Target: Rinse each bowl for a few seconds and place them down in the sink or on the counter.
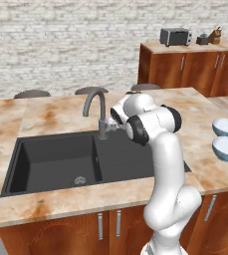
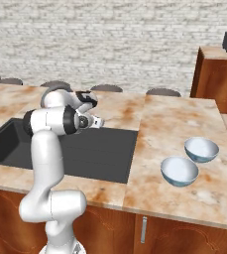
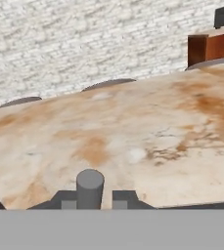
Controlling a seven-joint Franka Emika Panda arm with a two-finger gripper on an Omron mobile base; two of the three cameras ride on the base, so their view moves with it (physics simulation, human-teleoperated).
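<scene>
Two pale blue bowls stand side by side on the beige counter (image 1: 51,115), far to the right of the arm: one bowl (image 1: 226,127) behind, the other bowl (image 1: 227,148) nearer the front edge. The right base view has them as the far bowl (image 2: 201,149) and the near bowl (image 2: 179,171). The black sink (image 1: 56,162) has a grey gooseneck faucet (image 1: 96,104). My gripper (image 1: 111,124) hangs low at the faucet's base, over the drainboard. In the hand view the gripper (image 3: 95,202) is open, with a grey faucet stub (image 3: 89,187) standing between its fingers.
Dark stool tops (image 1: 32,93) line the island's far edge. A wooden counter with a toaster (image 1: 175,36) stands at the back right. My folded white arm (image 1: 160,149) rises over the sink's right end, between the basin and the bowls.
</scene>
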